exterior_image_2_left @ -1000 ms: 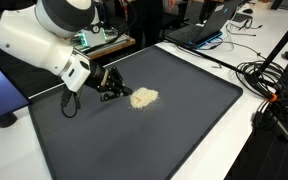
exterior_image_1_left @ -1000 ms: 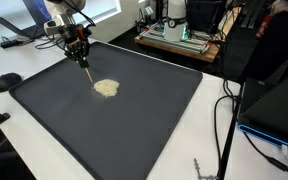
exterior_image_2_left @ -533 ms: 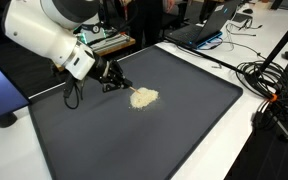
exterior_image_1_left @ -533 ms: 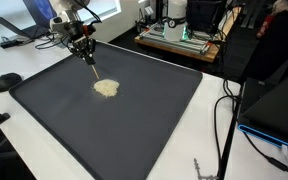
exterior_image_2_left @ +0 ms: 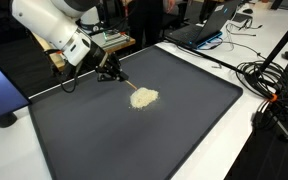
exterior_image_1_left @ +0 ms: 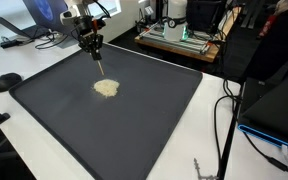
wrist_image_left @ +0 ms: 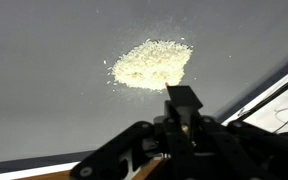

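Observation:
A small heap of pale grains (exterior_image_1_left: 106,88) (exterior_image_2_left: 144,98) (wrist_image_left: 152,63) lies on a dark grey mat (exterior_image_1_left: 149,115) (exterior_image_2_left: 174,135) that covers the white table. My gripper (exterior_image_1_left: 94,48) (exterior_image_2_left: 111,72) (wrist_image_left: 182,103) hangs over the mat's far side, a little behind the heap, shut on a thin stick-like tool (exterior_image_1_left: 100,64) (exterior_image_2_left: 124,84). The tool slants down toward the heap, and its tip hovers just short of the grains. In the wrist view the black fingers hide most of the tool.
A black rounded object (exterior_image_1_left: 7,80) sits on the white table beside the mat. Boxes and electronics (exterior_image_1_left: 179,35) crowd the back edge. Cables (exterior_image_2_left: 269,85) trail along one side of the table, near a laptop (exterior_image_2_left: 209,25).
The arm has risen and drawn back toward the mat's far edge, carrying the tool with it. The tool's tip has lifted away from the heap. The grains look undisturbed.

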Robot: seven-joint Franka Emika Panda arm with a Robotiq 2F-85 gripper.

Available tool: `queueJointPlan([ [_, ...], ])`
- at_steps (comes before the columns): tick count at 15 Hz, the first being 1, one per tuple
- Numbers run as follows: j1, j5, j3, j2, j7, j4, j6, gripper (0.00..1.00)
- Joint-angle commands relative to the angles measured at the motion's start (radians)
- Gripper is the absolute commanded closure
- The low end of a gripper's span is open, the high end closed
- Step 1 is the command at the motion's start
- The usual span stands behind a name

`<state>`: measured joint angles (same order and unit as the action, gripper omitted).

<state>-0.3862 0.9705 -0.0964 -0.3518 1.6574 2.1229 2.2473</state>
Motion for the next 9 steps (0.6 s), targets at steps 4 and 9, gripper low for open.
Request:
queueJointPlan([
  [4, 0.125, 0.019, -0.030, 0.186, -0.244, 0.221, 0.245, 0.97],
  [9, 0.206, -0.037, -0.015, 0.275, -0.474, 0.315, 0.396, 0.97],
])
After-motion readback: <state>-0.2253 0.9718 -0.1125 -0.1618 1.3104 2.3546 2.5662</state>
